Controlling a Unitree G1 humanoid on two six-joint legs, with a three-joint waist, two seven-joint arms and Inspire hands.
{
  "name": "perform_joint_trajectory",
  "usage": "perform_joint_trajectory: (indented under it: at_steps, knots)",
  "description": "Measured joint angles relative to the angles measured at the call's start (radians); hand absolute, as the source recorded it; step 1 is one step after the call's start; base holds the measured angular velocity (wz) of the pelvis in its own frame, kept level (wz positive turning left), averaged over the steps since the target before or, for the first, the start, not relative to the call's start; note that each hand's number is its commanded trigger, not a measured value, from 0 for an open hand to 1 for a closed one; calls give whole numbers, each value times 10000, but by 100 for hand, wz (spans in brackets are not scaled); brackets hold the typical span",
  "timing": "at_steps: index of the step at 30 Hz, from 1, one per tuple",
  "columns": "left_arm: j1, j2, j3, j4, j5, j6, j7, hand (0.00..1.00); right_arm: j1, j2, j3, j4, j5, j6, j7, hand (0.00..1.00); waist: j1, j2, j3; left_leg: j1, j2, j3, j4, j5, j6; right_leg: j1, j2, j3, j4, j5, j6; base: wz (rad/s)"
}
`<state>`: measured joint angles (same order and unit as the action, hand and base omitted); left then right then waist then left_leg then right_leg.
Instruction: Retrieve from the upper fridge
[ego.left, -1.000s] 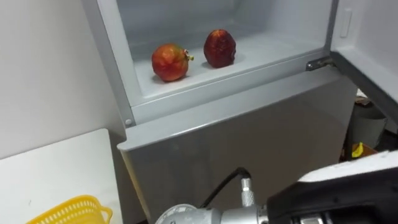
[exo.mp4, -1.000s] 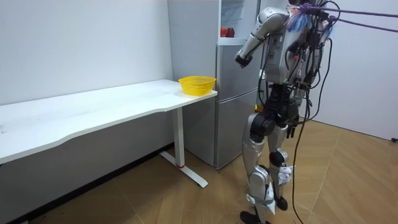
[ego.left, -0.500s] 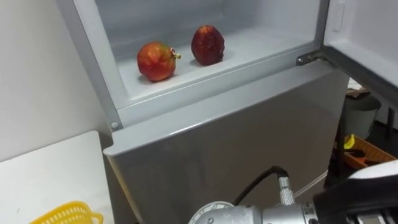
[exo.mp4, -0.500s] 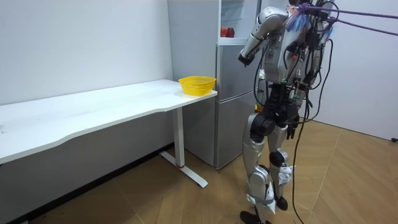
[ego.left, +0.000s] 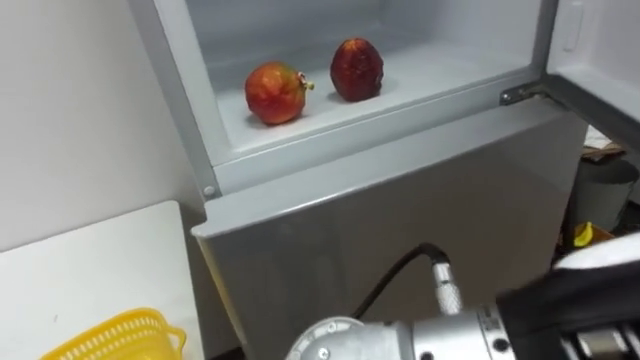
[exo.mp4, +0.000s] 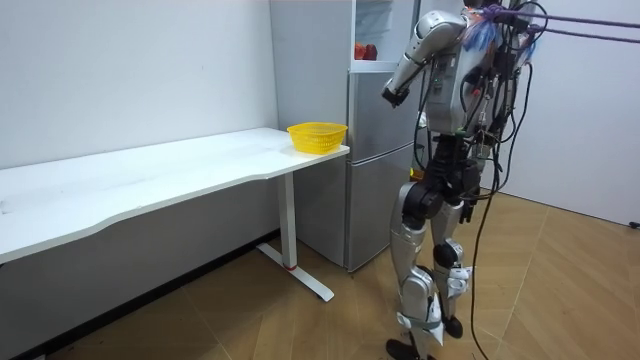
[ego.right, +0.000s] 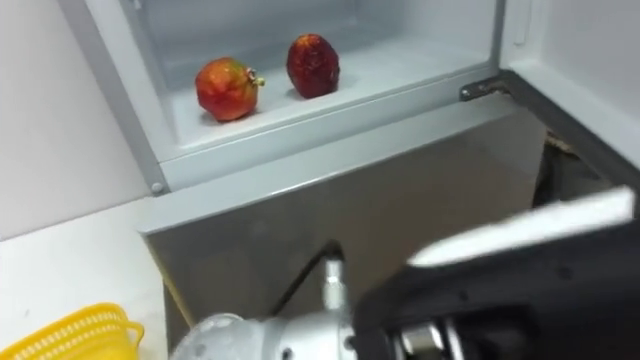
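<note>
Setting: white wall, wood floor (exo.mp4: 300, 310), and a long white table (ego.left: 90, 265) whose end meets a grey fridge (ego.left: 400, 210). A yellow basket (ego.left: 120, 325) sits on the table end nearest the fridge.

Fridge: the upper compartment (ego.left: 175, 90) is open, with its door (ego.left: 605, 40) swung out to the right. The lower part is closed.

Task items: two fruits lie on the compartment's white floor near the front lip. They are just beside each other, with a gap between them.
- Orange-red fruit (ego.left: 275, 92), on the left: nearly round and lying on its side. A small crown stub sticks out at its upper right. Its stem-to-crown axis therefore runs about level along the front lip and points right, toward its neighbour.
- Dark red fruit (ego.left: 357, 69), to the right and slightly further back: taller than wide, with its long axis upright. Which end carries the crown cannot be told.

Robot: it stands upright close before the fridge, on the room view's right of it. The left arm is raised. Its forearm crosses the bottom of the eye views from the middle to the right, in front of the closed lower part.

Left hand (exo.mp4: 391, 96): seen in the room view, it is in the air just below the level of the open compartment and well apart from both fruits. Whether it is spread or closed cannot be told. Both fruits rest on the compartment floor, untouched by it.
</note>
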<state>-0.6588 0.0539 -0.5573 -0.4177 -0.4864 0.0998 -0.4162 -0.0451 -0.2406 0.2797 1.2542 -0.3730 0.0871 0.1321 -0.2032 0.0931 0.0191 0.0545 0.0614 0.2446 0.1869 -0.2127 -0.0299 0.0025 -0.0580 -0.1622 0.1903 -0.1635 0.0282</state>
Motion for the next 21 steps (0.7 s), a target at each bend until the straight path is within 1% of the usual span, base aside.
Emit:
perform_joint_trajectory:
  at_steps: [1,2,3,4,5,6,7,8,9,10,11,12,13,14,15,16,17,18,20,21]
  knots:
    - [121,84,169,-151,175,-40,116,0,41,3,-1,0,3,-7,-19,0,77,-29,-10,2,0,-26,-1,0,0,4,2,-8,0,0,0,0]
    - [314,210,494,-395,502,-76,221,0,122,42,-94,4,15,-8,-102,0,273,-108,-21,10,1,-48,-1,1,-1,24,3,-35,-4,-2,-2,4]
    - [412,249,661,-474,622,-87,260,0,164,61,-112,-11,15,-4,-132,0,401,-152,-27,33,1,-40,-7,2,-1,34,6,-32,0,-3,-5,-5]
    - [708,447,1068,-588,676,-146,387,0,286,113,-284,-31,15,-40,-186,0,718,-277,-36,118,9,-57,-24,3,-1,91,22,18,3,-5,-9,-8]
    - [1221,627,1624,-717,680,-234,559,0,344,133,-459,-16,14,-76,-217,0,873,-373,-57,186,9,-97,-25,3,-1,177,25,12,-23,-8,-13,-10]
    - [1529,703,1914,-796,680,-251,694,0,375,135,-590,-4,12,-85,-242,0,964,-423,-89,203,9,-101,-38,3,-1,184,27,13,-26,-9,-14,0]
    - [2101,926,2437,-985,680,-252,1051,0,384,137,-800,71,19,-101,-341,0,1065,-524,-139,186,10,-119,-40,3,-1,186,33,0,-43,-9,-15,7]
    - [2438,1136,2975,-1090,675,-251,1302,0,430,139,-990,122,20,-139,-468,0,1217,-598,-150,181,10,-119,-39,3,-1,198,35,-37,-42,-9,-15,13]
    - [2664,1175,3584,-1107,678,-261,1544,0,514,183,-1184,122,17,-149,-569,0,1431,-680,-175,183,18,-136,-36,3,-1,230,38,-87,-43,-10,-16,14]
    - [2759,1182,3877,-1107,677,-286,1740,0,560,222,-1284,119,17,-161,-601,0,1509,-750,-191,189,20,-181,-36,3,-1,264,38,-128,-52,-9,-15,19]
    - [2988,1238,4370,-1101,690,-418,2172,0,676,326,-1510,125,15,-231,-686,0,1565,-862,-195,222,19,-313,-34,2,-1,375,38,-242,-75,-9,-15,28]
    - [3307,1248,4835,-1096,690,-618,2614,0,720,430,-1716,225,18,-272,-819,0,1568,-925,-187,281,17,-373,-34,2,-1,514,36,-330,-114,-9,-15,30]
    - [3485,1250,5049,-1094,684,-681,2845,0,758,479,-1814,259,19,-312,-883,0,1580,-942,-201,293,10,-393,-34,2,-1,558,33,-344,-154,-9,-15,16]
    - [3829,1236,5524,-1099,732,-758,3190,0,910,567,-2048,231,-48,-338,-977,0,1775,-930,-198,370,-3,-418,-34,2,-1,631,28,-328,-198,-9,-15,-4]
    - [4171,1236,6024,-1100,897,-769,3459,0,1072,621,-2269,121,-116,-349,-1031,0,1895,-876,-184,426,-4,-430,-33,2,-1,660,25,-308,-201,-9,-15,-7]
    - [4313,1233,6243,-1099,910,-770,3626,0,1095,626,-2319,59,-130,-367,-1061,0,1934,-841,-189,437,-5,-432,-33,1,-1,657,24,-316,-197,-9,-15,-6]
    - [4523,1226,6633,-1100,899,-773,4016,0,1235,615,-2363,-48,-125,-429,-1109,0,2059,-761,-226,436,-4,-413,-33,2,-1,643,25,-314,-188,-9,-15,0]
    - [4595,1226,6798,-1100,910,-782,4203,0,1262,603,-2363,-49,-131,-422,-1131,0,2109,-723,-230,435,-2,-432,-33,2,-1,649,29,-306,-185,-9,-15,4]
    - [4821,1223,7431,-1101,1081,-892,4907,0,1284,589,-2468,-48,-166,-422,-1162,0,2198,-633,-276,434,-11,-569,-55,2,-1,701,28,-384,-174,-13,-16,11]
    - [4857,1223,7658,-1101,1103,-979,5295,0,1331,585,-2509,-49,-170,-428,-1162,0,2237,-619,-284,461,-12,-589,-53,2,-1,726,25,-414,-181,-17,-19,12]
